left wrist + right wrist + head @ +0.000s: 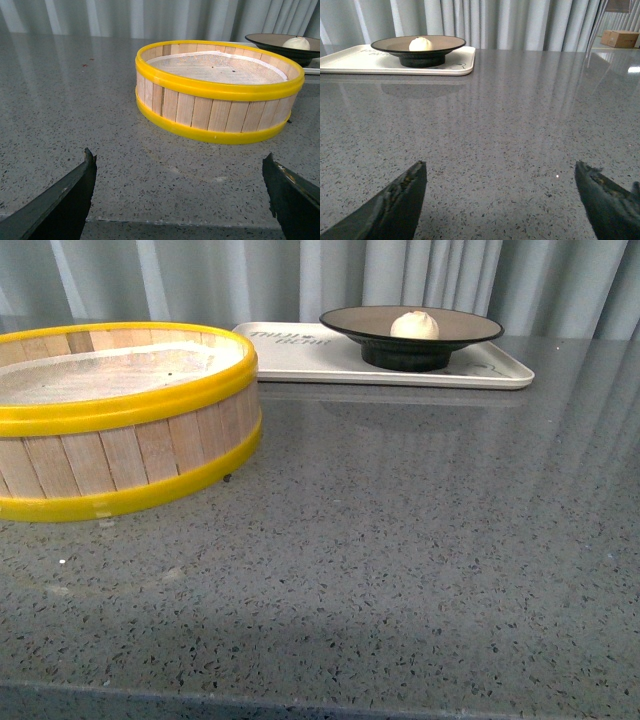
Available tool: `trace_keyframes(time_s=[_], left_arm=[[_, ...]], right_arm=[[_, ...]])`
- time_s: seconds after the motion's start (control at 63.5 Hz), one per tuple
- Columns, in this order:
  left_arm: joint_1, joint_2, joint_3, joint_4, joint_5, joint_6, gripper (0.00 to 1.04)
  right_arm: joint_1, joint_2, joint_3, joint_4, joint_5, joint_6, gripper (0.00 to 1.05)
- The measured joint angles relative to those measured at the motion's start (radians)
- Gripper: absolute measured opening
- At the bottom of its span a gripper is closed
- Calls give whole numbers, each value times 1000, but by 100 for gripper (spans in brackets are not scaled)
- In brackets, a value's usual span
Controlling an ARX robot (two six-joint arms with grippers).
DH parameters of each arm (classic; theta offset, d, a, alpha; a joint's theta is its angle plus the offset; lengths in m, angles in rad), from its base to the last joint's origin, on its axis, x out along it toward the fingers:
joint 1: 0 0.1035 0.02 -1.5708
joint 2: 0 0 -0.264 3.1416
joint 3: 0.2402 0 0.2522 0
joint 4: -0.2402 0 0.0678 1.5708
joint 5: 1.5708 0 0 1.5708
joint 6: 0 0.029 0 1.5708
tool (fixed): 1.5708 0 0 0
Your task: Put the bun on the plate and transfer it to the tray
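The bun (414, 325) sits on the plate (455, 335), which stands on the tray (300, 358), well ahead of both claws. The left claw (180, 200) and right claw (500, 197) gape wide, empty. The bun looks soft and light, needing gentle side pinching; the plate looks stiff and glossy, best gripped at its rim.

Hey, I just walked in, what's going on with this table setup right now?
Nothing is being handled at the moment. The bun sits on the plate, and the plate stands on the tray at the far side of the table. A yellow-rimmed steamer basket stands nearer, holding no bun. Both the left gripper and the right gripper hover over bare tabletop, jaws open and empty.
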Motion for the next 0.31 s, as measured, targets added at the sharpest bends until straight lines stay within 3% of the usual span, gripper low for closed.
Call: trace_keyframes(time_s=[0.031, 0.315], left_arm=[[0, 0, 0, 0, 0, 0, 98], [0, 0, 0, 0, 0, 0, 98]], right_arm=[[0, 0, 0, 0, 0, 2, 98], [0, 0, 0, 0, 0, 3, 96]])
